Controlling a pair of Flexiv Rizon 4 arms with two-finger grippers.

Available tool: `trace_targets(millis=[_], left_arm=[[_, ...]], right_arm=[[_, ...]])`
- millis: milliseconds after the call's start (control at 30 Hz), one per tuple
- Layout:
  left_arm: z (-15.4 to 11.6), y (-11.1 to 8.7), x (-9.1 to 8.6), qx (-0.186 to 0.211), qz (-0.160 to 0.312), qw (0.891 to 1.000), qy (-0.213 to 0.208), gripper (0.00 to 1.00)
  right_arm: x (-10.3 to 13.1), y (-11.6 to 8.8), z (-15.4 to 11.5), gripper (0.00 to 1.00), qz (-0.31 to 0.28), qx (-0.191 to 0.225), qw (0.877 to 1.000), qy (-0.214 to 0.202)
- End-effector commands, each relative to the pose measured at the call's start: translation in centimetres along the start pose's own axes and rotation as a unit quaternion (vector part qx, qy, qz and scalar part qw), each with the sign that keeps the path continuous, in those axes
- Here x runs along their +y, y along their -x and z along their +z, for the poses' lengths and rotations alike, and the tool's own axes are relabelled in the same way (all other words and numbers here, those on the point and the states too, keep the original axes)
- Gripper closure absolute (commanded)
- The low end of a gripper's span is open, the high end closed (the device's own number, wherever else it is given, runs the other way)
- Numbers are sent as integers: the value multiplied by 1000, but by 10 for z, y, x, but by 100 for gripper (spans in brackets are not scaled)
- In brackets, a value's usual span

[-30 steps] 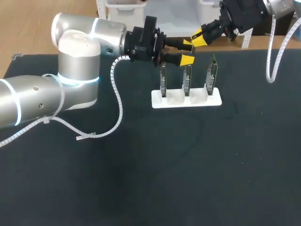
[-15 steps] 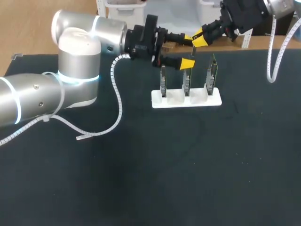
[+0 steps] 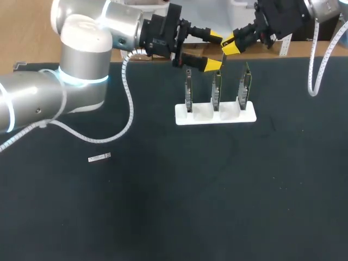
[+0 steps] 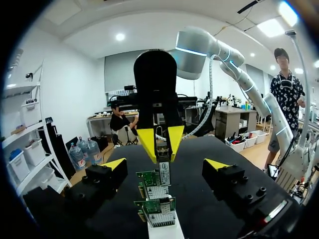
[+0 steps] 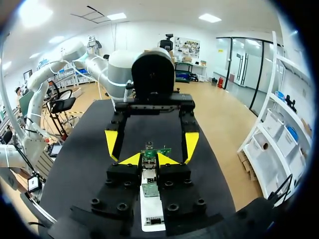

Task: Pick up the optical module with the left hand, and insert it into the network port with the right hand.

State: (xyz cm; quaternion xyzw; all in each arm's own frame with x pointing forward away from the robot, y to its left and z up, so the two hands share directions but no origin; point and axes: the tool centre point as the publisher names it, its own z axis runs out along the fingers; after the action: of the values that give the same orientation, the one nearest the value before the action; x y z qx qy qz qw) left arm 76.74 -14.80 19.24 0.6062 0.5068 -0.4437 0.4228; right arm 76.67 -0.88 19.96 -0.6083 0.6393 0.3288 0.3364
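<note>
Head view: the left gripper (image 3: 213, 51) is seen at the table's far edge with its fingers spread wide, and nothing is touched by them. The module (image 3: 223, 55) is found just to its right, hanging between those spread fingers but apart from both. This is confirmed in the left wrist view, where the module (image 4: 164, 171) is seen pinched from above by the other arm's yellow tips. The right gripper (image 3: 230, 44) is thus judged to be clamped on the module's upper end, and it is the only arm in contact. The module's long axis is set roughly upright, with its free end pointed down. It is shown as a slim, pale metallic bar. Below it and slightly to the left, the middle card (image 3: 216, 89) of three is held upright in a white stand (image 3: 201, 116). The insertion is judged to turn on the free end being lined up over that card's top edge. The port itself cannot be made out.
</note>
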Motion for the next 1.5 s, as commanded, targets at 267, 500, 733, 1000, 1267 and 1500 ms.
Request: trace_targets(millis=[267, 500, 733, 1000, 1267, 1500], left_arm=[[-13, 6, -15, 52, -23, 998, 29, 0], [-16, 4, -19, 85, -51, 994, 43, 0], [-20, 0, -20, 106, -66, 991, 50, 0], [-23, -5, -18, 128, -75, 988, 47, 0], [-26, -13, -18, 137, -91, 985, 47, 0], [-25, -22, -18, 185, -106, 975, 59, 0]], right_arm=[[-2, 0, 1, 100, 1, 2, 1000, 1], [-3, 0, 1, 100, 1, 5, 1000, 4], [-4, 0, 1, 100, 1, 7, 1000, 5], [-5, 0, 1, 100, 1, 8, 1000, 5], [-5, 0, 2, 100, 2, 10, 1000, 5], [-6, 1, 1, 100, 0, 12, 1000, 5]])
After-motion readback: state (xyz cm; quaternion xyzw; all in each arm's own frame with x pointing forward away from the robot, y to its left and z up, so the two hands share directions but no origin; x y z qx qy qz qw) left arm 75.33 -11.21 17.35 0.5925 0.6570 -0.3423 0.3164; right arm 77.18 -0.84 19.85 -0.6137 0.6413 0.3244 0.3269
